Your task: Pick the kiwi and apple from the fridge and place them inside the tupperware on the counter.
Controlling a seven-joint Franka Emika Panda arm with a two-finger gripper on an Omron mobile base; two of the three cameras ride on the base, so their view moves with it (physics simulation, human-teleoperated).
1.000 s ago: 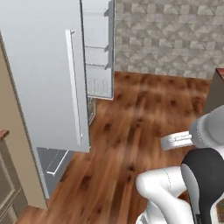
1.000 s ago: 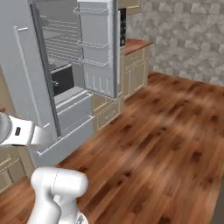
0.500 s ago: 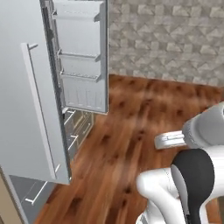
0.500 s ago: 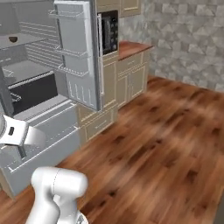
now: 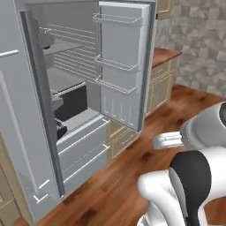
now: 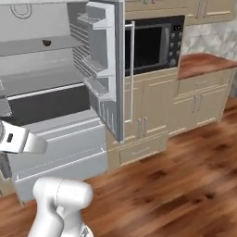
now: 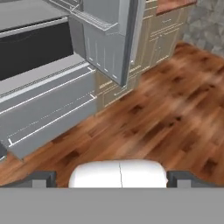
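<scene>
Kiwi (image 6: 46, 43) lies on fridge (image 6: 55, 129) shelf, far above gripper (image 7: 111, 178).

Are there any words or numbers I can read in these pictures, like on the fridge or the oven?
No readable text anywhere.
The fridge: no words, labels or numbers on its doors, shelves or bins.
The built-in oven: small marks on the control strip beside its window, too small and blurred to read.
The cabinets and the counter: no writing on them.
</scene>
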